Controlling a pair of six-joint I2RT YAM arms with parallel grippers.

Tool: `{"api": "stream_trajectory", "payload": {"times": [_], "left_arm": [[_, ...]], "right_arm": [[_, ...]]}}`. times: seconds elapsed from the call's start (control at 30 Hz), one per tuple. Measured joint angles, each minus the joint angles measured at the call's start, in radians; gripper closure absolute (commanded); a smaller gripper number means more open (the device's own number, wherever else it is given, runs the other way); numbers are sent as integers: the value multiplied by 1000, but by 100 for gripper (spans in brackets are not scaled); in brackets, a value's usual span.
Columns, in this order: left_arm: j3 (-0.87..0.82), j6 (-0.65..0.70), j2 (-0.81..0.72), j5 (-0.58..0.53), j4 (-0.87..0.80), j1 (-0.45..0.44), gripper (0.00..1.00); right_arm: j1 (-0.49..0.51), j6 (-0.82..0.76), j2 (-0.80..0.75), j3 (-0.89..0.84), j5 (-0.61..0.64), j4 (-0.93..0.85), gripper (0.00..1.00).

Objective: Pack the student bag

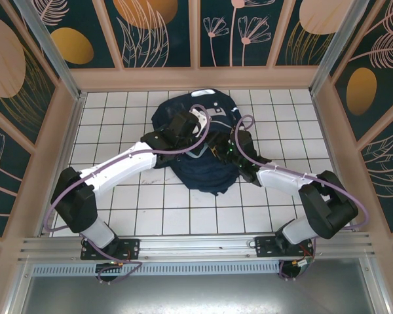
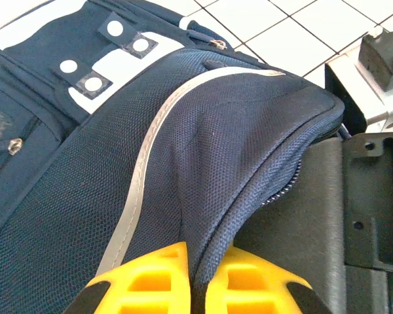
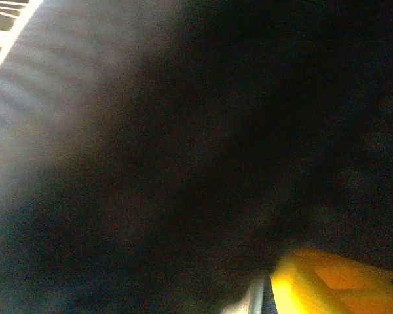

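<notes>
A white tiled surface [image 1: 118,111] spreads all round the student bag [image 1: 203,176], which sits crumpled at its middle, its far edge close up against the floral wall panels [image 1: 160,29]. Purple cables [image 1: 247,118] trail along both arms and loop over the bag. Both grippers reach over its middle from either side and hide much of it from above.

In the left wrist view the right arm's dark housing [image 2: 373,196] stands just beside the bag's raised fold, by the zipper [image 2: 285,190]. The left tool [image 2: 200,258] is over the bag's far half. Its yellow fingers [image 2: 150,281] pinch a ridge of navy mesh fabric next to the grey stripe [image 2: 141,176], with white patches [image 2: 128,62] beyond.

The right tool [image 1: 223,149] is at the bag's middle, down against dark fabric. One yellow finger [image 3: 334,281] shows in a dark blur, and the tool is part open.
</notes>
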Motion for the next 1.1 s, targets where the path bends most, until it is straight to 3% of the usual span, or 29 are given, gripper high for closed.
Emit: {"api": "stream_trajectory", "payload": {"times": [0.07, 0.4, 0.57, 0.67, 0.97, 1.1], "left_arm": [[0, -5, 3, 5, -2, 0, 100], [0, -24, 9, 16, 1, 1, 99], [0, -27, 12, 17, 2, 8, 99], [0, -27, 14, 18, 3, 8, 99], [35, -34, 44, 51, -2, -3, 99], [60, -39, 68, 82, -3, -3, 99]], "right_arm": [[0, 10, 0, 12, 7, -47, 34], [-22, 15, 76, 67, -23, -59, 43], [-24, 12, 117, 86, -32, -7, 66], [-24, 24, 116, 78, -26, 20, 71], [-12, 155, -129, -136, 144, 38, 74], [-10, 184, -133, -143, 194, 46, 73]]}}
